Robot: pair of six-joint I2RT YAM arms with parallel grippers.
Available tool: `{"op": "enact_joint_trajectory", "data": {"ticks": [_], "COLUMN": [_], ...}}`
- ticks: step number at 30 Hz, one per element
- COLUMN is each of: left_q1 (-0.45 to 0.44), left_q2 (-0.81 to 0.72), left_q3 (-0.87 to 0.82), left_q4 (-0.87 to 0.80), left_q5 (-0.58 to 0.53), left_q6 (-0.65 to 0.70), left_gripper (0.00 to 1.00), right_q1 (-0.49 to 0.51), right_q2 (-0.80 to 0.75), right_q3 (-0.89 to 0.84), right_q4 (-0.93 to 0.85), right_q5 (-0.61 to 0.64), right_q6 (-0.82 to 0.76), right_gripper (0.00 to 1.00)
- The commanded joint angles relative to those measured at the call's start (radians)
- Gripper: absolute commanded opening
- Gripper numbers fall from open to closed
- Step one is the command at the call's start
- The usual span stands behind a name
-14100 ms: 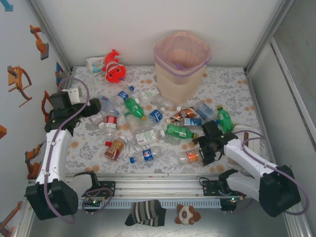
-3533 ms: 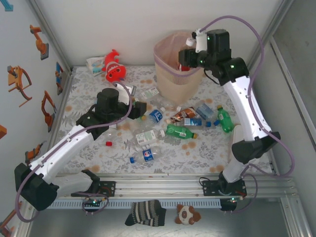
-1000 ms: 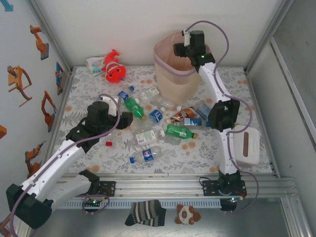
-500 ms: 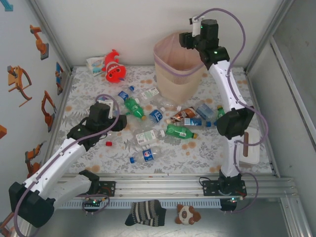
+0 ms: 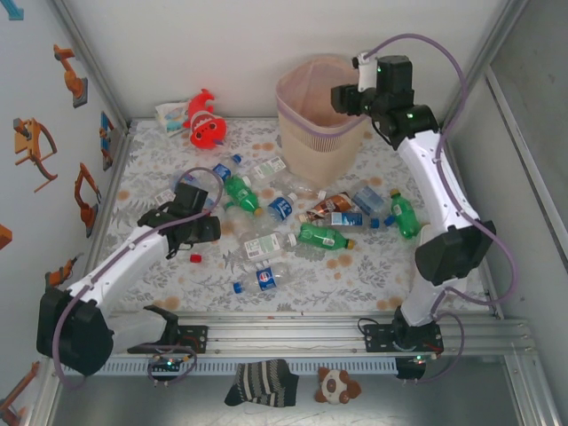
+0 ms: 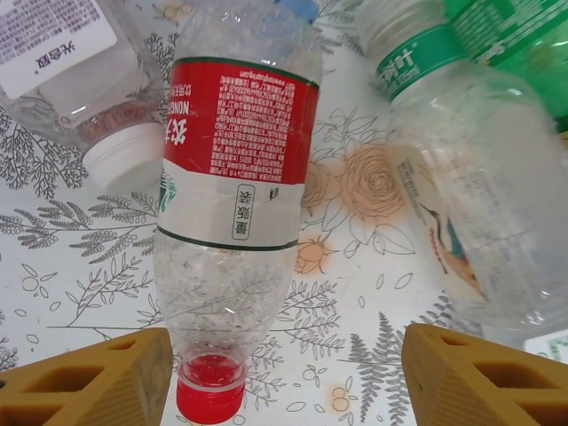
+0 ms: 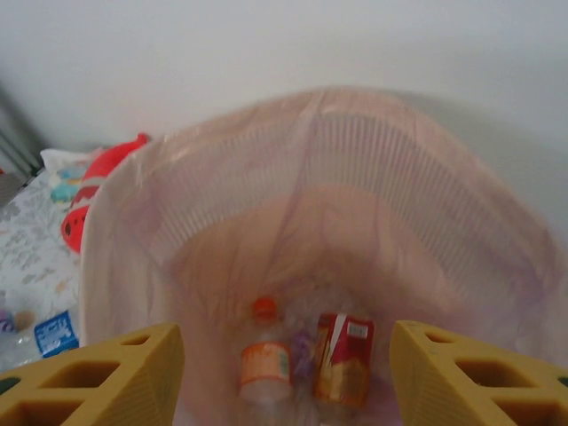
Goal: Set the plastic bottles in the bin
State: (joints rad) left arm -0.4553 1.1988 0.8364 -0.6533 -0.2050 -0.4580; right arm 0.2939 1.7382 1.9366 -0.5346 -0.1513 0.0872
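Several plastic bottles lie in a pile mid-table, among them a green one [image 5: 238,193], a blue-labelled one [image 5: 264,277] and another green one [image 5: 321,236]. My left gripper [image 5: 197,226] hangs low at the pile's left edge. Seen from the left wrist, it [image 6: 284,382] is open around the neck of a clear red-labelled bottle [image 6: 235,177], whose red cap is close to the left finger [image 6: 89,382]. My right gripper [image 5: 342,98] is open and empty above the bin [image 5: 319,151]. The right wrist view looks between the fingertips [image 7: 89,377] into the bin [image 7: 426,213], where an orange-labelled bottle [image 7: 264,359] and a red-brown one [image 7: 342,355] lie.
A red fish plush [image 5: 204,124] lies at the back left beside a small packet [image 5: 169,114]. The red-labelled bottle's cap [image 5: 195,258] sits just in front of the left gripper. White walls close the table on three sides. A white tray [image 5: 444,257] rests at the right edge.
The left gripper has come down and nearer, onto the red-labelled bottle. The right arm has swung up and back, its gripper drawing back toward the bin's right rim with its jaws a little narrower.
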Motion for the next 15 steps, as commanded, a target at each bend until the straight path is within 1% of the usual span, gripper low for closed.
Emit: {"op": "enact_joint_trajectory", "data": {"ticks": [1,7,15], "left_q1": [0.010,0.023,0.073], "left_q2": [0.045,0.147,0.226], "left_q3": [0.052,0.095,0.064], "left_q4": [-0.043,-0.062,0.023], "left_q5": [-0.051,-0.102,-0.024], "left_q6": [0.026,0.066,0.071], "left_gripper": [0.68,0.69,0.70], "right_q1": [0.000,0.000,0.000], "right_q2": [-0.079,-0.186,-0.286], "right_q3": [-0.081,-0.221,-0.355], "right_q4": [-0.024,-0.048,-0.069], "right_q5": [-0.044,-0.059,-0.076], "right_q6": [0.042,0.050,0.076], "right_gripper": [0.61,0.61,0.61]}}
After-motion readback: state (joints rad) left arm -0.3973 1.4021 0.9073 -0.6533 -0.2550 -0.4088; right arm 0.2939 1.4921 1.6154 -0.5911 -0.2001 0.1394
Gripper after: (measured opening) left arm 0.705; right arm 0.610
